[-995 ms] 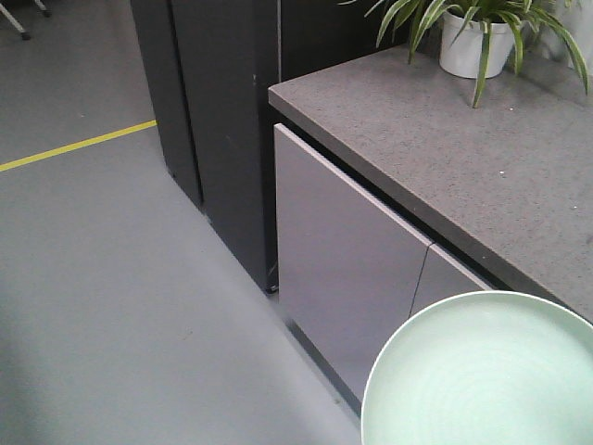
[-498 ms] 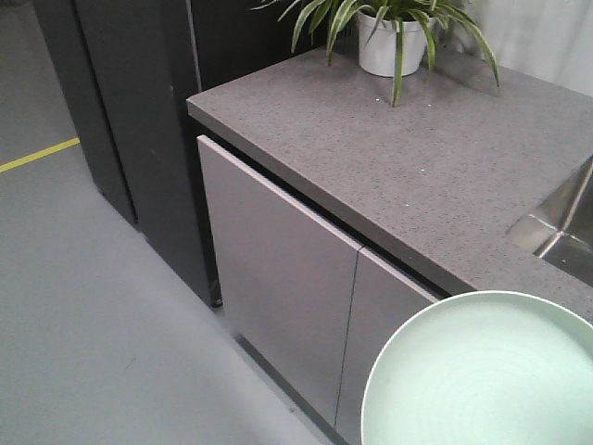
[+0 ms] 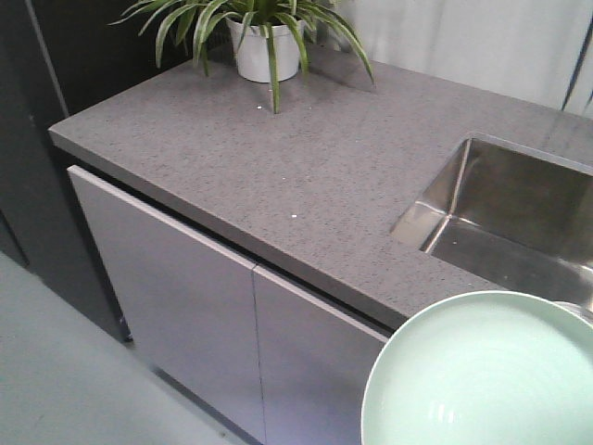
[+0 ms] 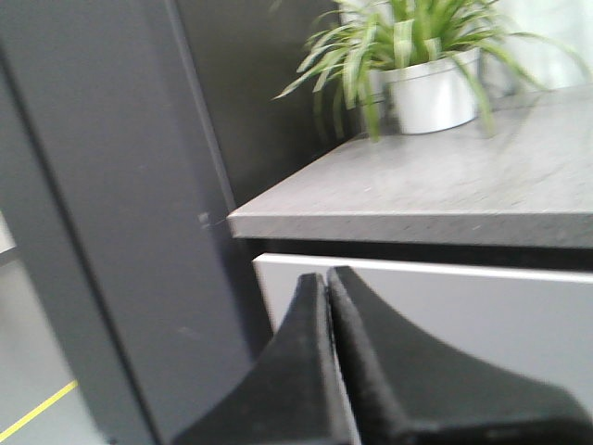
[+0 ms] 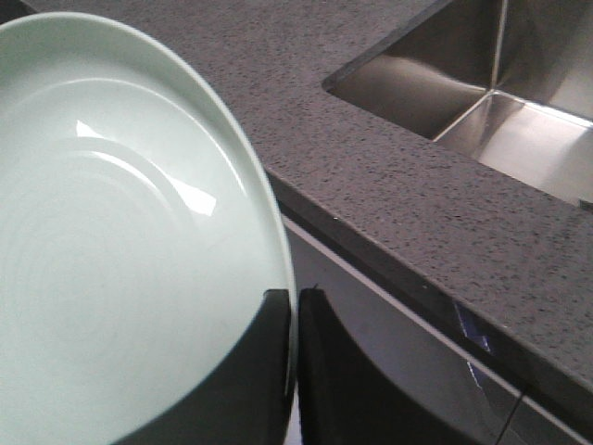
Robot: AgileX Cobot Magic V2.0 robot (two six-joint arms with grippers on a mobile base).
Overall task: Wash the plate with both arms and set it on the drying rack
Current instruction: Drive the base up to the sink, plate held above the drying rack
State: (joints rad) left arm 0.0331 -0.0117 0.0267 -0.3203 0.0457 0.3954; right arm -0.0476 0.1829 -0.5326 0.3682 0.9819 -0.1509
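The pale mint-green plate (image 3: 482, 371) fills the lower right of the front view, held off the counter in front of the cabinet doors. In the right wrist view the plate (image 5: 120, 241) takes up the left side, and my right gripper (image 5: 295, 306) is shut on its rim, one black finger on each face. My left gripper (image 4: 326, 283) is shut with nothing between its fingers, facing the cabinet front below the counter edge. The drying rack is out of view. Neither arm shows in the front view.
A grey speckled counter (image 3: 278, 176) runs across, with a steel sink basin (image 3: 519, 222) set in at the right. A potted plant in a white pot (image 3: 264, 42) stands at the back left. Grey cabinet doors (image 3: 185, 297) sit below; a dark tall cabinet (image 4: 111, 213) stands left.
The front view has swung to the right along the counter: the plant moved left and the sink came into view. The plate keeps its place in the lower right corner.
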